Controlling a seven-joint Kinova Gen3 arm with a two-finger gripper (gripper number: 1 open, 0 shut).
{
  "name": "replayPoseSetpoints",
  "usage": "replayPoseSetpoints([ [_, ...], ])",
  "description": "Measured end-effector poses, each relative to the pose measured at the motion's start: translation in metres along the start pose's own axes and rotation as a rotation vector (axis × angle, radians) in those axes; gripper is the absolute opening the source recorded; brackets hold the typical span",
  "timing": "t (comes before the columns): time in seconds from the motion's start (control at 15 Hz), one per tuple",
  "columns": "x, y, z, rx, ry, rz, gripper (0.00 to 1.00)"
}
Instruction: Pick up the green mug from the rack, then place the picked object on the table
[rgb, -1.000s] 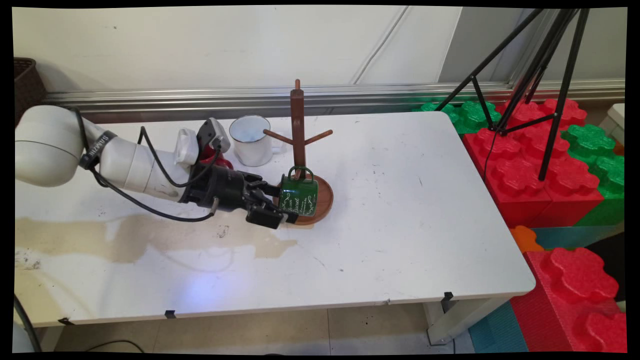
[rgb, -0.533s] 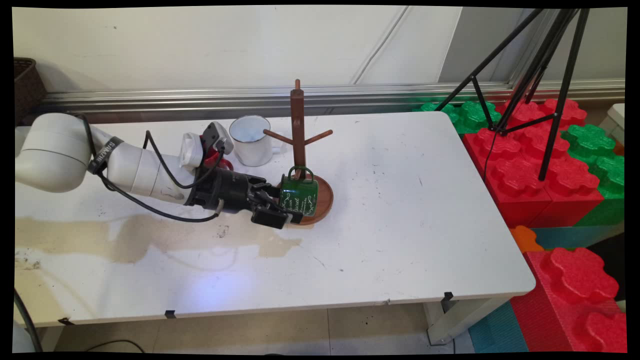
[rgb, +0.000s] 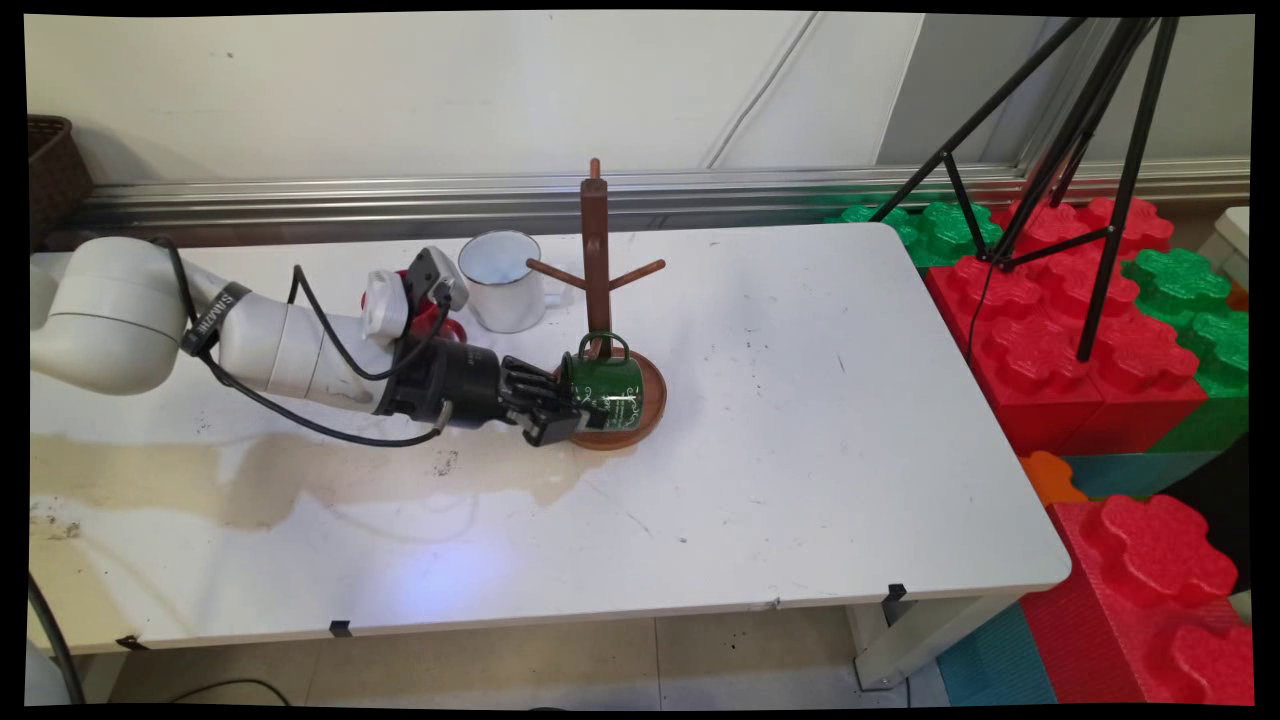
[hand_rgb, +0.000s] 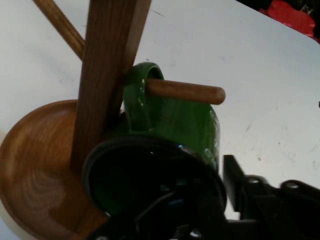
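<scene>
A green mug with white lettering hangs by its handle on a low peg of the brown wooden mug tree, just above the tree's round base. My gripper reaches in from the left, level with the mug's mouth, and is shut on the mug's wall. In the hand view the green mug shows its dark mouth up close. One finger lies outside its right side; the other is lost in the mug's dark inside. The tree's post stands just left of the handle.
A white enamel mug stands behind the tree's left side. A red mug is partly hidden behind my wrist. My arm's brownish shadow crosses the table's left half. Red and green foam blocks and a black tripod stand beyond the right edge.
The gripper has moved right, onto the mug, and its fingers have gone from wide open to closed on the mug. The mug has turned slightly on its peg.
</scene>
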Motion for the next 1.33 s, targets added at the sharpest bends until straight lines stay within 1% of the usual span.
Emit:
replayPoseSetpoints([
  [0.13, -0.001, 0.000, -0.003, 0.007, 0.004, -0.002, 0.00],
  [0.47, -0.001, 0.003, -0.011, 0.009, 0.011, -0.007, 0.00],
  [0.8, 0.001, 0.010, -0.019, -0.003, 0.023, -0.006, 0.00],
  [1.07, 0.002, 0.019, -0.024, -0.025, 0.018, 0.012, 0.00],
  [1.33, 0.004, 0.026, -0.032, -0.017, 0.012, 0.011, 0.00],
])
